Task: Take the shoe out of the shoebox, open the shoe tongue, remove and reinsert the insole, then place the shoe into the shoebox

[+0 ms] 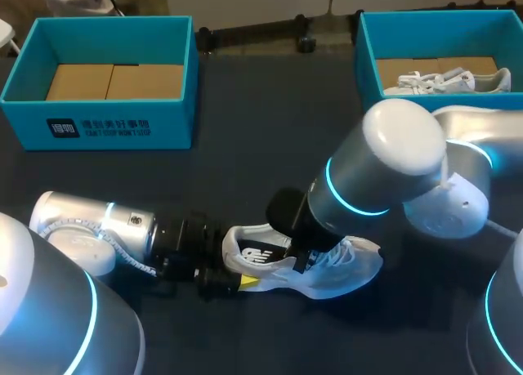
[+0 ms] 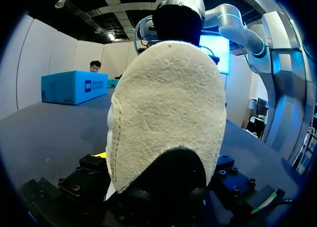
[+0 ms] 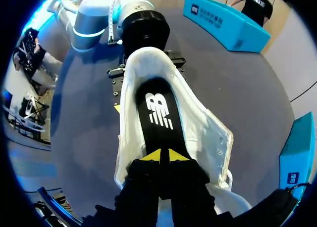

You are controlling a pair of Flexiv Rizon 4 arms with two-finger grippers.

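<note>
The robot is working on the insole step, I think. The white shoe (image 1: pixel 347 270) is lying on the dark worktop (image 1: pixel 245 171), near the middle, out of its box. The right tool (image 3: pixel 161 155) is reaching down into the shoe, its yellow tips close together over the black insole (image 3: pixel 157 113), which is lying flat inside. I cannot tell if it is pinching the insole, or even touching it. The left tool (image 1: pixel 222 273) is sitting at the heel, but I cannot tell if it is gripping. Next, the right tool is going to need a good hold on the insole's edge so it can slide it along without dragging the whole shoe. The shoe's soft sides and laces are crowding close around that tool. A blue box (image 1: pixel 98 118) is sitting far left, showing its brown floor. Another blue box (image 1: pixel 368 60) is sitting far right with a second shoe (image 1: pixel 445 81) in it.
</note>
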